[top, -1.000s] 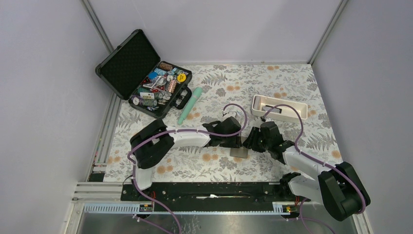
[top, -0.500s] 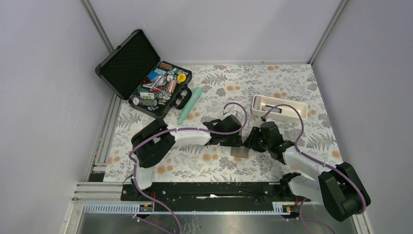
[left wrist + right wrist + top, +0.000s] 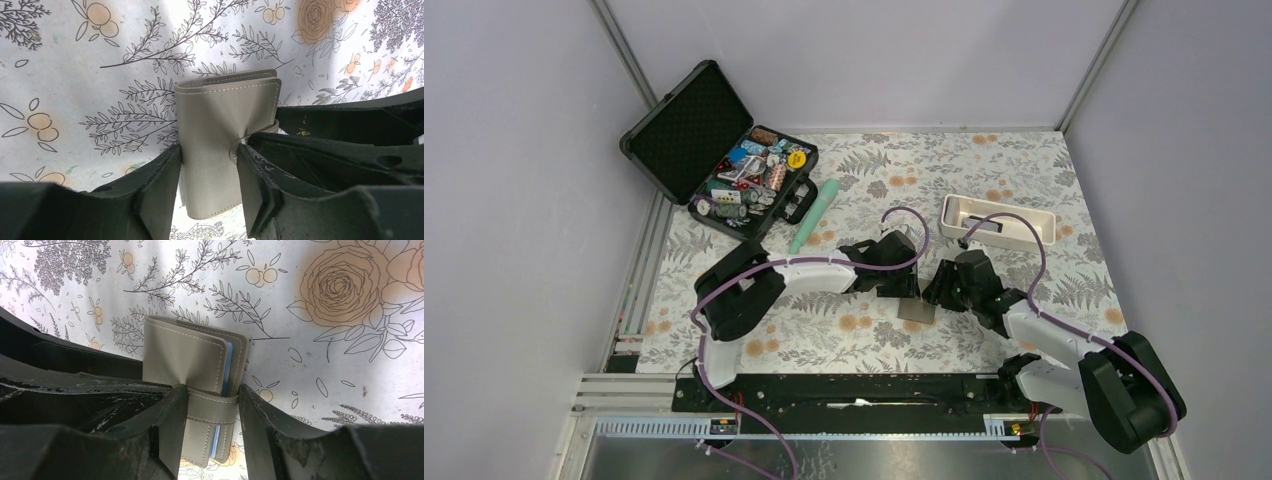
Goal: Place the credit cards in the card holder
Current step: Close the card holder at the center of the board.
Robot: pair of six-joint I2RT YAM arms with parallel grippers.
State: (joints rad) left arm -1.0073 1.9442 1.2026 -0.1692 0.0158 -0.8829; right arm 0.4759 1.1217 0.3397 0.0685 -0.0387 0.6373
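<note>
Card holder (image 3: 227, 107) folded; on the table between left gripper (image 3: 208, 150), right gripper (image 3: 214, 390)

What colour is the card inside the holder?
Blue card in the card holder; right wrist view.

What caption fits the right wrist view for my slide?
Right pincer is at the grey card holder's strap, blue card edges showing inside.
</note>
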